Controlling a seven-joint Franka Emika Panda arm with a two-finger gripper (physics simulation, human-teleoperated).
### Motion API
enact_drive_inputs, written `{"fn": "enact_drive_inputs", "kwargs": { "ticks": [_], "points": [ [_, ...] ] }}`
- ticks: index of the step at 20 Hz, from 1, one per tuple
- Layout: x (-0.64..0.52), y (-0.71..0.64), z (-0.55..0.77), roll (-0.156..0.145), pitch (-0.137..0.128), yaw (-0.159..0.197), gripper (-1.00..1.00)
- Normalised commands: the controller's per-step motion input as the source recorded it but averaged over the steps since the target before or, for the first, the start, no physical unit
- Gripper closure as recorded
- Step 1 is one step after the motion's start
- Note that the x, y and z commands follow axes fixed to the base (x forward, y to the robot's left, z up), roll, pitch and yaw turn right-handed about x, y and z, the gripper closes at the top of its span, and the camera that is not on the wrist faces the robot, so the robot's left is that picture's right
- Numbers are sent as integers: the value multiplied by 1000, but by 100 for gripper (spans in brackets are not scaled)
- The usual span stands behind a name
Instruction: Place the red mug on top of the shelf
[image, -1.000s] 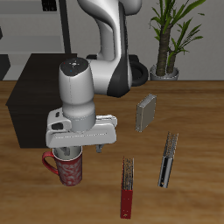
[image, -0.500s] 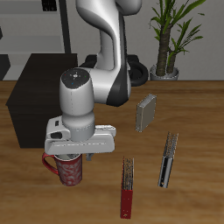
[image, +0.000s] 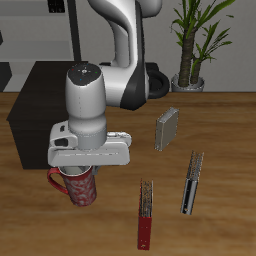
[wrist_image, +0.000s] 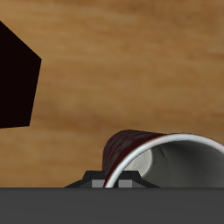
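Note:
The red mug (image: 79, 187) with its pale speckles hangs slightly tilted under my gripper (image: 80, 171), just above the wooden table near its front edge. My gripper is shut on the mug's rim. In the wrist view the mug (wrist_image: 131, 150) lies close beneath the gripper (wrist_image: 114, 180), with its light rim and inside showing. The shelf (image: 40, 100), a black-brown cabinet with a flat top, stands farther back beside the arm. It does not show in the wrist view (wrist_image: 16, 79). The fingertips are mostly hidden behind the gripper body in the exterior view.
A grey boxy book (image: 166, 128) stands upright mid-table. A red book (image: 146, 214) and a dark book (image: 190, 183) lie nearer the front edge. A potted plant (image: 190, 45) and a grey rack (image: 40, 30) stand behind the table.
The gripper has risen a little and the red mug has come up with it, off the table and slightly tilted. The hand also shifted slightly toward the shelf.

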Motion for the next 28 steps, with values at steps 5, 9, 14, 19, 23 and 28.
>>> {"fn": "enact_drive_inputs", "kwargs": {
  "ticks": [5,9,14,19,23,28],
  "points": [
    [-139,-57,558,-11,-35,4,100],
    [-219,-144,659,-18,-46,4,100],
    [-265,-189,590,-11,-49,-18,100],
    [-328,-279,516,-45,-42,-3,100],
    [-418,-274,419,-57,-29,-36,100],
    [-449,-248,416,-14,-29,-22,100]
  ]
}}
